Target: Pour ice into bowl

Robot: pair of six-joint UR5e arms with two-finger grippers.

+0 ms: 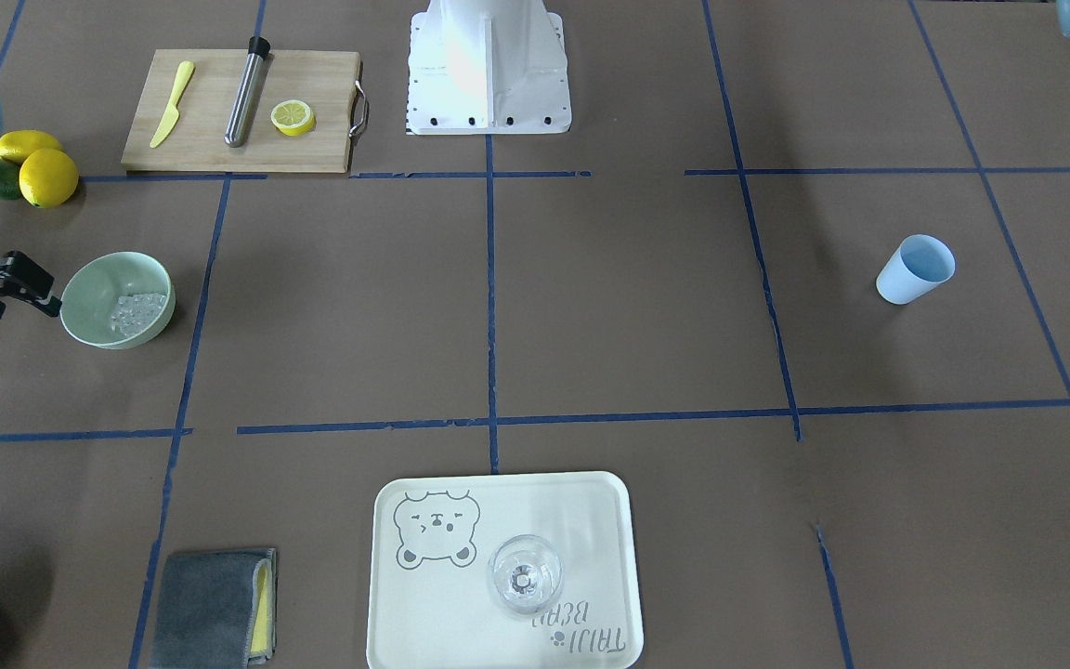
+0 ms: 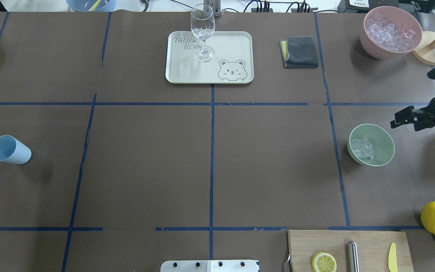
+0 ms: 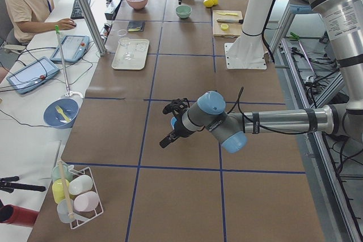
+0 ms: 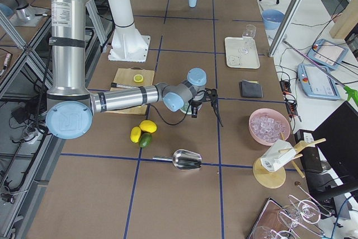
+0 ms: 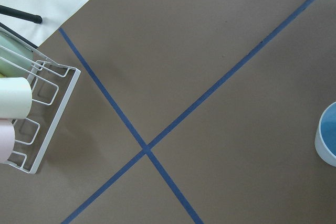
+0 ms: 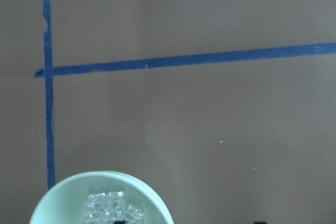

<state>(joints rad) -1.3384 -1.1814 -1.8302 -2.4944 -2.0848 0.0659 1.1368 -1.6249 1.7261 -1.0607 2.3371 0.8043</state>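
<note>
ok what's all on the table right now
round matte bowl: one, pale mint green, robot's right side
glassy ice cubes: small heap, whitish-clear, inside that bowl
plastic cup: one, light blue, robot's left side
bear-print rectangular tray: one, cream, far middle
stemmed wine glass: one, clear, upright on tray
folded cloth: one, grey, right of tray
large bowl of ice: one, pink, far right corner
wooden cutting board: one, tan, near right
yellow plastic knife, steel cylinder, lemon half: one each, on board
whole lemons: two, yellow, beside board
metal scoop: one, silver, right end
wire cup rack: one, white, left end
right end effector: one, black, open, beside mint bowl
left end effector: one, black, near cup
</note>
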